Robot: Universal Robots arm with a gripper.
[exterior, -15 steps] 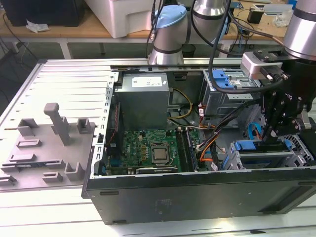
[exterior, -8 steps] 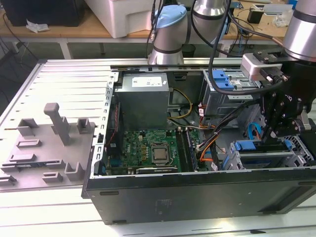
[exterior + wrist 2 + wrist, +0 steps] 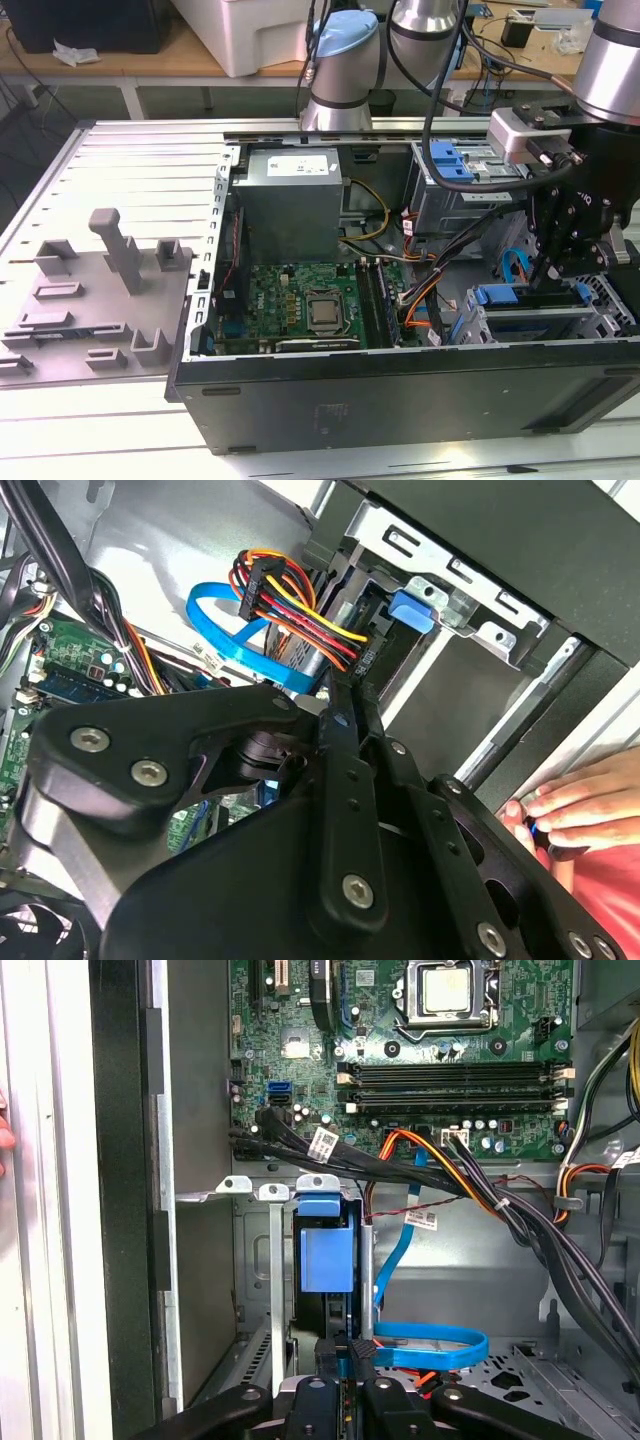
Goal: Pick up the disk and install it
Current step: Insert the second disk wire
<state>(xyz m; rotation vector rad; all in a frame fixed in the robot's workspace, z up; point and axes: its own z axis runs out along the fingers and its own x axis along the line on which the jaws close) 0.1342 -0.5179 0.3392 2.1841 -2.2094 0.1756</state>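
While its black fingertips are drawn together on the thin edge of the blue-framed silver disk (image 3: 328,1260), the black gripper (image 3: 345,1352) holds it upright in the grey metal drive cage (image 3: 520,325), beside a flat blue looped cable (image 3: 432,1345) and the green motherboard (image 3: 305,305).

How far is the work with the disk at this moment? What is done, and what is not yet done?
Done: the disk seems picked up already; its blue frame shows at the top of the drive cage in the exterior view. In hand: the hand is low over that cage, right at the disk. Left: I cannot tell whether the disk is pushed fully home, so installation is not confirmed.
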